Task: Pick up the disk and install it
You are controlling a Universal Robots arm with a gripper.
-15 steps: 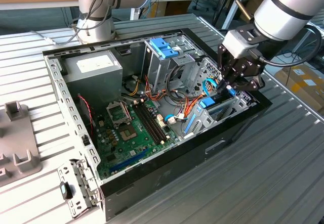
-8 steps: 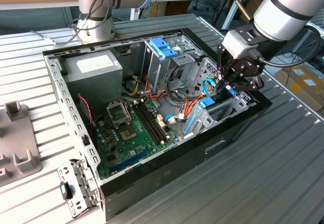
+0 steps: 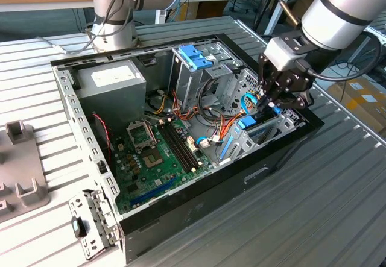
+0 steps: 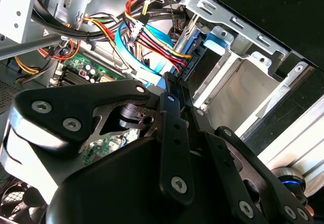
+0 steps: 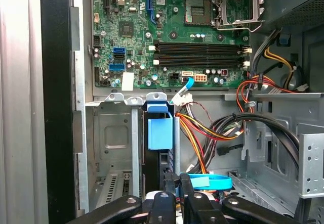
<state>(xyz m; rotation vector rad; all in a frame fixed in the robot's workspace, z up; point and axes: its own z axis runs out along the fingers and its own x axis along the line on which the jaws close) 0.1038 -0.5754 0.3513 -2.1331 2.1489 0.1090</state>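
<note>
My claw [image 3: 269,101] is down inside the open computer case [image 3: 283,152], fingers [image 5: 174,193] clenched on the upper edge of the disk [image 5: 161,133], which stands on edge in its blue carrier in the drive bay just ahead of the claw. Beside the fingers runs a bundle of coloured cables [image 5: 205,133]; beyond the disk lies the green motherboard [image 5: 167,32].

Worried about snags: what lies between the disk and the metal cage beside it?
In the first wrist view, red, yellow and black wires and a looping blue cable lie between the disk and the metal cage.
</note>
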